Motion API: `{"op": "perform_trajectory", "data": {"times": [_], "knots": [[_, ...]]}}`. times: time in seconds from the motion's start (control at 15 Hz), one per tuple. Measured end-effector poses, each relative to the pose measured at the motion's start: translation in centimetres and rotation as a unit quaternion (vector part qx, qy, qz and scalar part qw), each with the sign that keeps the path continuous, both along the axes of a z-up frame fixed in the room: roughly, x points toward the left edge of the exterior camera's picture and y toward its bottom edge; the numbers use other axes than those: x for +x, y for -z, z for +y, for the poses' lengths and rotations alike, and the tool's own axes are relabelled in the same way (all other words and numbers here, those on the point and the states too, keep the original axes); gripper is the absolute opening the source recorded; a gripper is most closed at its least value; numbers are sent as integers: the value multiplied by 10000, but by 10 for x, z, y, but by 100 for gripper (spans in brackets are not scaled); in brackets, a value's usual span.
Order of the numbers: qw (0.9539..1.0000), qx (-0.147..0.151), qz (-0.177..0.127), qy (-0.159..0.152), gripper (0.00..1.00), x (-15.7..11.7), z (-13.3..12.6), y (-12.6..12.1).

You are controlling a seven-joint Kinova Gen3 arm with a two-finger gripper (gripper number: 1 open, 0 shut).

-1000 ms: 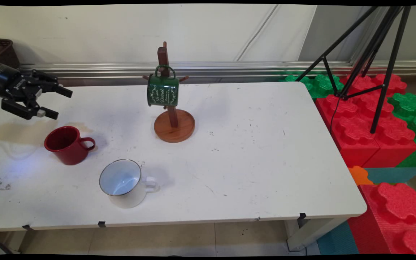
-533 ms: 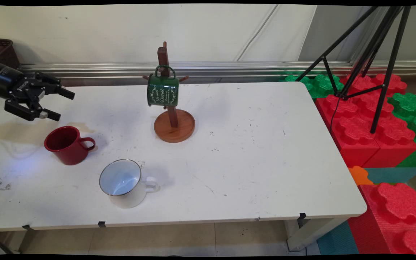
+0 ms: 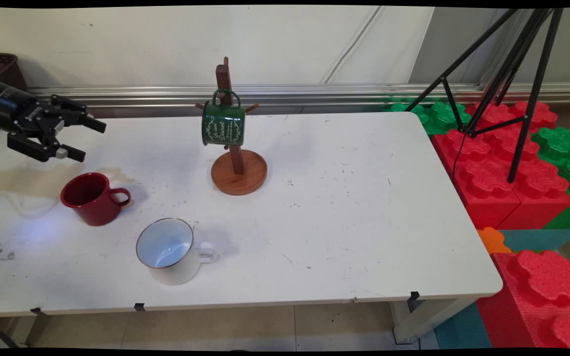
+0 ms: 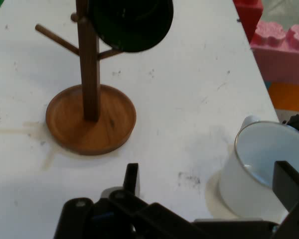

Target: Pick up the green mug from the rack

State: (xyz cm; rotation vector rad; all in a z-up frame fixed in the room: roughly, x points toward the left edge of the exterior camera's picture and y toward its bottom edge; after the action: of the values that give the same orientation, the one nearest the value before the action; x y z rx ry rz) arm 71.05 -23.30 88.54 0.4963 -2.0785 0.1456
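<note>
My gripper (image 3: 89,142) hangs open and empty over the table's left side, pointing right, up and to the left of a red mug (image 3: 89,199). That mug stands upright, handle to the right. A white enamel mug (image 3: 168,249) stands nearer the front edge. A wooden mug tree (image 3: 238,170) stands mid-table with a green mug (image 3: 223,123) hung on a peg. In the hand view the gripper (image 4: 209,184) faces the mug tree (image 4: 89,119), with the green mug (image 4: 132,22) seen from its open end and the white mug (image 4: 261,172) at the right, by one finger. The red mug is out of that view.
A black tripod (image 3: 507,74) stands off the table's right end over red and green foam blocks (image 3: 502,168). A brown basket (image 3: 3,69) sits at the far left by the wall. The table's front edge (image 3: 245,301) runs below the white mug.
The gripper has risen a little and shifted slightly right, staying open. The mugs and the mug tree have not moved.
</note>
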Motion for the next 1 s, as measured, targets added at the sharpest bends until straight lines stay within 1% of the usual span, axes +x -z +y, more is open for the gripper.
{"op": "perform_trajectory", "data": {"times": [0.4,1.0], "knots": [[9996,-59,287,-4,100,-19,-5,-8],[9983,-167,553,-20,100,-54,-22,-10]]}}
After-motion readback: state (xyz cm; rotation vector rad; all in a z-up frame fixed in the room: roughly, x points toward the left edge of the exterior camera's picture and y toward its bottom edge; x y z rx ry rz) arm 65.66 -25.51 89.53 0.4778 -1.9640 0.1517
